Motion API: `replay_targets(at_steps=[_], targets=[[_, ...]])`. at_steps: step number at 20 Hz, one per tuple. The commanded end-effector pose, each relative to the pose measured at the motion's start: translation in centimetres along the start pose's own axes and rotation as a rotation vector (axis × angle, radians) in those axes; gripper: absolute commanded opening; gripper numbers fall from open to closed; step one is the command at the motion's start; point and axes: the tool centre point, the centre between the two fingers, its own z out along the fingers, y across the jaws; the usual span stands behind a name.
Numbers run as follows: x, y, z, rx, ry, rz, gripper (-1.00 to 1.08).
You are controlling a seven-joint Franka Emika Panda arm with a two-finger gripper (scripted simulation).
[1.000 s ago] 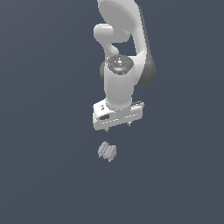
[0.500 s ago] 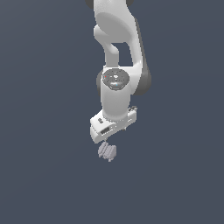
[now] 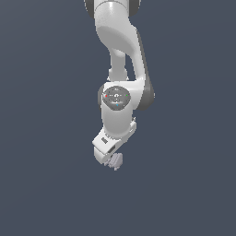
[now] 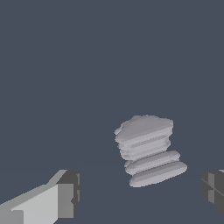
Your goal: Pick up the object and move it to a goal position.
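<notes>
Lilac-grey ribbed object [image 4: 148,148] now beyond spread fingers [image 4: 65,199]; gripper [image 3: 110,159] lowered and rotated since earlier; ungrasped; not yet ready for closing.

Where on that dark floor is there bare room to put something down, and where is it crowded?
Nearly everywhere: the dark surface is bare on both sides of the arm and in front. The one crowded patch is right under the tool, where the small ribbed object sits beyond its open fingertips, touching neither.

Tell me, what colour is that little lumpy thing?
Pale grey-lilac, with ribbed ridges; the lump shows best in the wrist view.
</notes>
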Motion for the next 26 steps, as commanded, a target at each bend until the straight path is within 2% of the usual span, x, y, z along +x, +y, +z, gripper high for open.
replay_targets(at_steps=[1, 13, 26], targets=[[0.0, 0.6, 0.7, 0.001, -0.003, -0.066, 1.00], [-0.2, 2.5, 3.0, 0.006, -0.009, -0.271, 1.00], [-0.3, 2.8, 4.4, 0.007, -0.010, -0.299, 1.00]])
